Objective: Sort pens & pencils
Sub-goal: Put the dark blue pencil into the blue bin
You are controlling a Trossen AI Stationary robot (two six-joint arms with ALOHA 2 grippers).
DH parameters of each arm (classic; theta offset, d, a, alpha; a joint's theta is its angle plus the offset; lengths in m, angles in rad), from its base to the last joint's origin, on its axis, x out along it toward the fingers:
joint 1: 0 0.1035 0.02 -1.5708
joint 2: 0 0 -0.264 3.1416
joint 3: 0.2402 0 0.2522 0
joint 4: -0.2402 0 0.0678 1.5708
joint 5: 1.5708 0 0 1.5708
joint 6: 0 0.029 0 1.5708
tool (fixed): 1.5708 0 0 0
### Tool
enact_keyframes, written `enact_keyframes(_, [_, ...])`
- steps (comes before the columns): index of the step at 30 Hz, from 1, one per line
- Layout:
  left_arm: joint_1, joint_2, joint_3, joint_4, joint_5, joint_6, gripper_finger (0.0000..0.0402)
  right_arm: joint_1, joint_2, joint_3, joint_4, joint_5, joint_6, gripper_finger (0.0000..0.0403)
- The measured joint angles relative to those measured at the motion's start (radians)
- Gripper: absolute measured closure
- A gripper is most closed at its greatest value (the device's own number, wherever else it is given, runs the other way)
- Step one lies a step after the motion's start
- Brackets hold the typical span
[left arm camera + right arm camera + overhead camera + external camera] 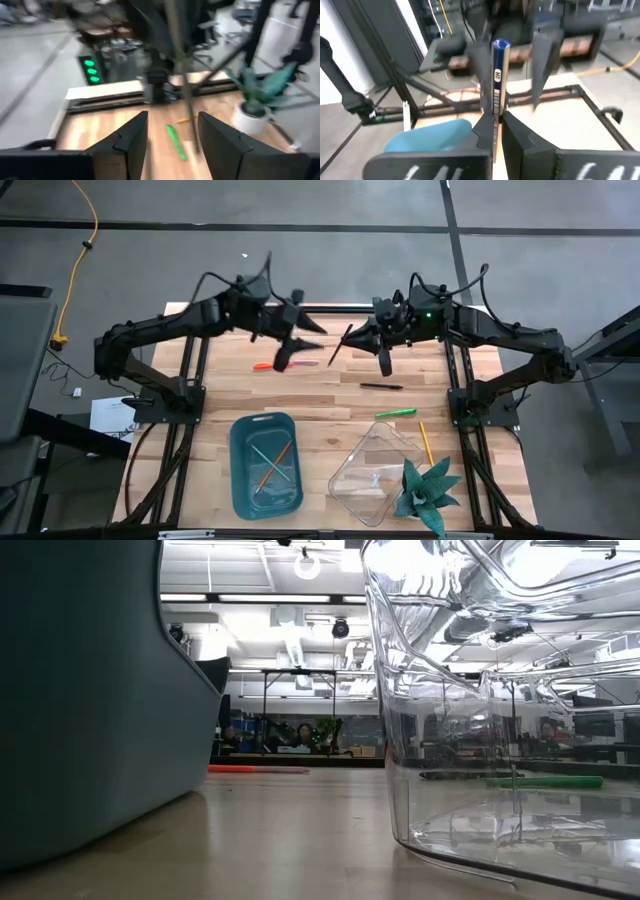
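High view: the right gripper (350,343) is clamped on a dark pencil (341,345) above the table's (330,405) far half. The left gripper (296,332) is spread, empty. Right wrist view: the pencil (498,75) reads "2H". Low view: both grippers are hidden; a green pen (545,782) is distorted through the clear bin (480,690).
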Motion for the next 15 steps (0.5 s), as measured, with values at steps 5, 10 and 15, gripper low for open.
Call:
enact_keyframes(5, [0.083,-0.069,0.0,-0.111,-0.012,0.041,0.0254,0.01,-0.013,0.0,-0.081,-0.001,0.03,0.0402])
enact_keyframes(10, [0.136,-0.117,0.0,-0.224,-0.02,0.054,0.0273,0.062,-0.034,0.0,-0.216,-0.042,0.098,0.0402])
enact_keyframes(15, [0.131,-0.134,0.0,-0.288,-0.034,0.053,0.029,0.153,-0.036,0.0,-0.324,-0.074,0.155,0.0402])
